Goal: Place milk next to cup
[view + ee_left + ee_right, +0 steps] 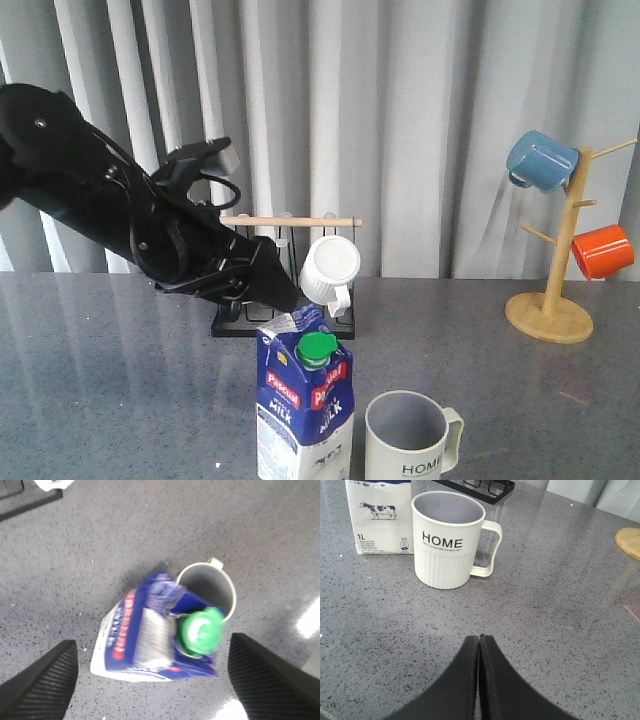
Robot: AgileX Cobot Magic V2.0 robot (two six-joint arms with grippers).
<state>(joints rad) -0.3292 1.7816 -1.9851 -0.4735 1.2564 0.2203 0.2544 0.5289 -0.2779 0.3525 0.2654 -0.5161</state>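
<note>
Standing upright on the grey table (120, 380), long axis vertical and gable up, the milk (305, 405) sits just beside the cup (405, 440); placement looks done. Above it, the left gripper (152, 675) gapes wide, holding nothing, and should lift clear. The right gripper (478, 645) is closed, empty.

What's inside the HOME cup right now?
Nothing visible: the cup shows a bare greyish inner wall in the right wrist view. From above, the milk carton's green cap overlaps the rim, so part of the bottom stays hidden.
</note>
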